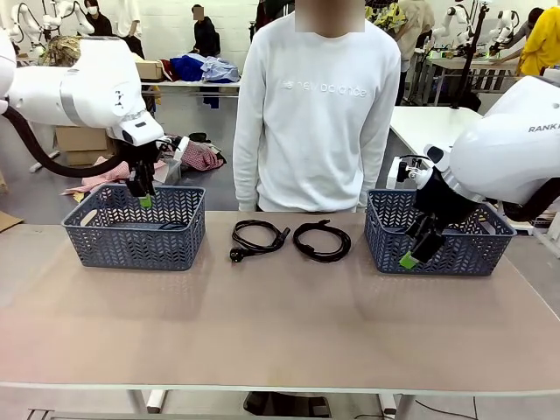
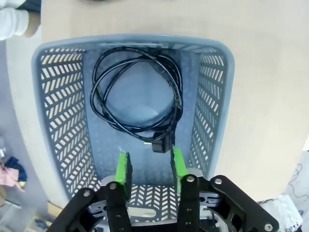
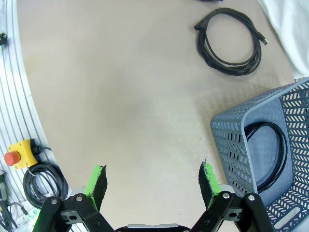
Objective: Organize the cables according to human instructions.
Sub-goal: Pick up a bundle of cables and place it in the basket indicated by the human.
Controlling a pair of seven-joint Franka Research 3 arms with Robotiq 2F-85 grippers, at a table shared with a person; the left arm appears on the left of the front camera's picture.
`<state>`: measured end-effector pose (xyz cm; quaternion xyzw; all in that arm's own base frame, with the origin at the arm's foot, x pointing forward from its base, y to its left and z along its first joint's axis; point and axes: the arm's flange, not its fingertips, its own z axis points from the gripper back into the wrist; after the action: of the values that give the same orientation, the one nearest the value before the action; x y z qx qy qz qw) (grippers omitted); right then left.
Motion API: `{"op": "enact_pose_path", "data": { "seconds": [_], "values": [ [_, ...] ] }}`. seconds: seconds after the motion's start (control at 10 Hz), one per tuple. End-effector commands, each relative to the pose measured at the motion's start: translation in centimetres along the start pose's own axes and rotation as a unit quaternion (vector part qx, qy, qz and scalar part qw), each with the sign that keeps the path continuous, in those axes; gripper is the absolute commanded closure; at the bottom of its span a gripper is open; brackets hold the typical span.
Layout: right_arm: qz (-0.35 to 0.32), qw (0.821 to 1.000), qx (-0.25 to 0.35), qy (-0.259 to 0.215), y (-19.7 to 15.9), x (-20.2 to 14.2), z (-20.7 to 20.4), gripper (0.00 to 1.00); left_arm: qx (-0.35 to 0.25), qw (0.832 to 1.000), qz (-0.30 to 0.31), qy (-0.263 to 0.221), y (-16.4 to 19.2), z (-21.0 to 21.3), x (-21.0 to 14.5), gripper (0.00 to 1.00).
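Two coiled black cables lie mid-table in front of the person in the white sweatshirt (image 1: 315, 105): one on the left (image 1: 258, 236), one on the right (image 1: 321, 241), (image 3: 229, 42). A third coil (image 2: 137, 99) rests in the left grey basket (image 1: 134, 226), (image 2: 212, 106). My left gripper (image 1: 144, 199), (image 2: 150, 163) hangs open above that basket, over the coil's plug, holding nothing. A fourth cable (image 3: 265, 154) lies in the right basket (image 1: 437, 232), (image 3: 231, 140). My right gripper (image 1: 411, 255), (image 3: 153, 181) is open wide and empty over the table beside that basket's near left corner.
Both baskets stand at the far side of the table, cables between them. The person's sleeve (image 2: 12, 21) shows beyond the left basket. A yellow emergency-stop box (image 3: 19, 154) and a spare cord bundle (image 3: 43, 181) sit off the table's edge.
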<state>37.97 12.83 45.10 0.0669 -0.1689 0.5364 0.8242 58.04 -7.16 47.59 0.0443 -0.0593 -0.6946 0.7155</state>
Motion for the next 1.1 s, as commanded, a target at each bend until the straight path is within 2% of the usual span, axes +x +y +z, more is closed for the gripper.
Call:
{"op": "enact_pose_path", "data": {
  "seconds": [0.0,0.1,0.2,0.3,1.0],
  "values": [
    [-0.004,1.0,-0.003,0.001,0.1,0.0,-0.1,0.0,-0.012,1.0,-0.009,-0.012,0.4,0.7,-0.2,0.41],
    [-0.004,1.0,-0.003,0.001,0.1,0.0,-0.1,0.0,-0.021,0.999,-0.013,-0.02,0.4,1.1,-0.1,0.06],
    [-0.004,1.0,-0.003,0.001,0.1,0.0,-0.1,0.0,-0.024,0.999,-0.014,-0.019,0.4,1.5,0.0,0.22],
    [-0.004,1.0,-0.003,0.001,0.1,0.0,-0.1,0.0,-0.027,0.999,-0.016,-0.025,0.4,1.8,0.0,0.0],
    [-0.004,1.0,-0.003,0.001,0.1,0.0,-0.1,0.0,-0.026,0.999,-0.006,-0.034,-0.3,2.1,0.0,0.0]
  ]
}}
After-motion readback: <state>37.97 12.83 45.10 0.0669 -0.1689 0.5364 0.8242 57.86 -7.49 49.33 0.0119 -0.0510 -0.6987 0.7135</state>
